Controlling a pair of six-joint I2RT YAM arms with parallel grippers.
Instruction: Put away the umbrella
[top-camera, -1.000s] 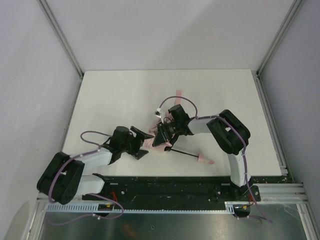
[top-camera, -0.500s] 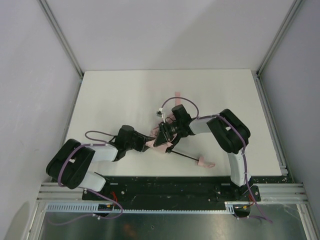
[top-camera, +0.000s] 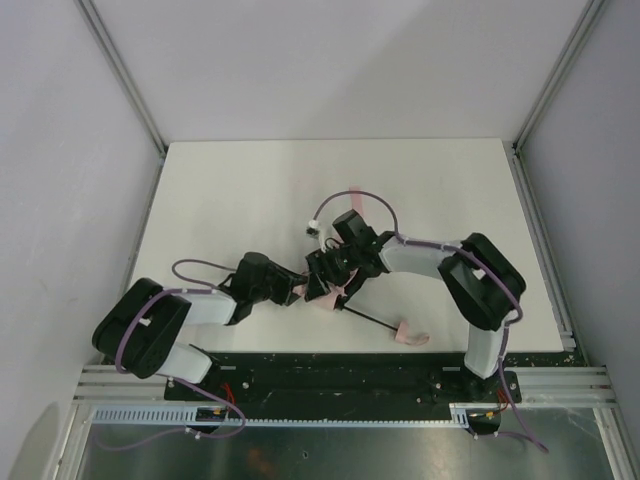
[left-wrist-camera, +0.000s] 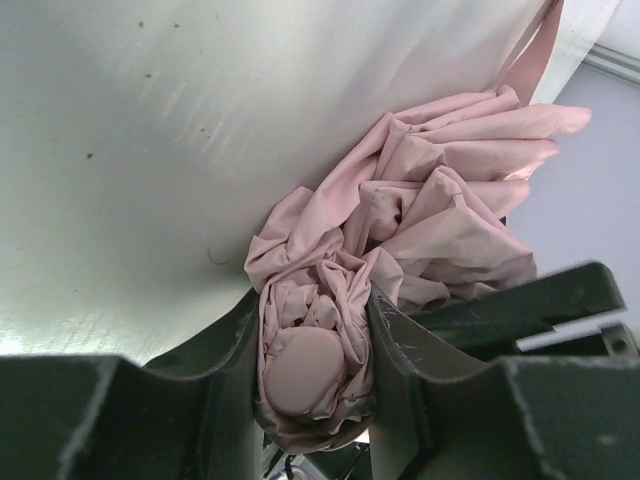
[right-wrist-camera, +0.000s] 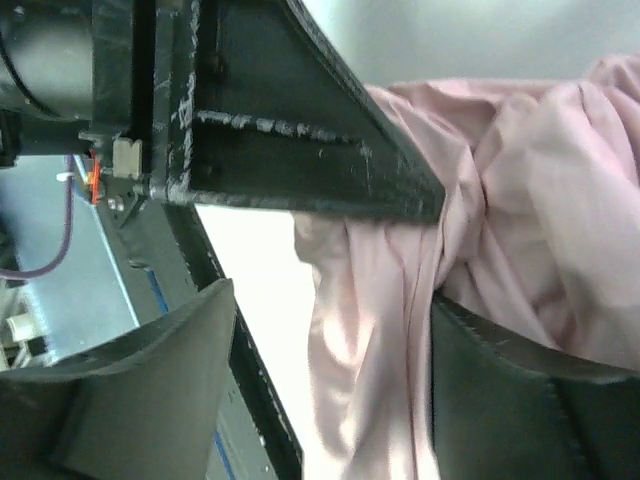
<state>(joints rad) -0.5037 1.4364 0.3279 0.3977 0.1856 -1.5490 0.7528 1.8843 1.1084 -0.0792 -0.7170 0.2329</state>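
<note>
A: What's on the worktop (top-camera: 220, 190)?
B: One umbrella (top-camera: 330, 296) and two tools. It lies by the near edge, around the middle.
A: Which way?
B: Its long axis slants, with the canopy (left-wrist-camera: 420, 220) toward the middle and the shaft (top-camera: 370, 318) and handle (top-camera: 408, 336) toward the near right corner.
A: Tools?
B: The left tool (left-wrist-camera: 312, 335) pinches the bunched canopy. The right tool (right-wrist-camera: 330, 390) gapes, fabric loose between its jaws.

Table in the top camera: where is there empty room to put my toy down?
The table is bare along the back edge and in both far corners. It is crowded in the near middle, where the left pincer and right pincer meet at the umbrella.
</note>
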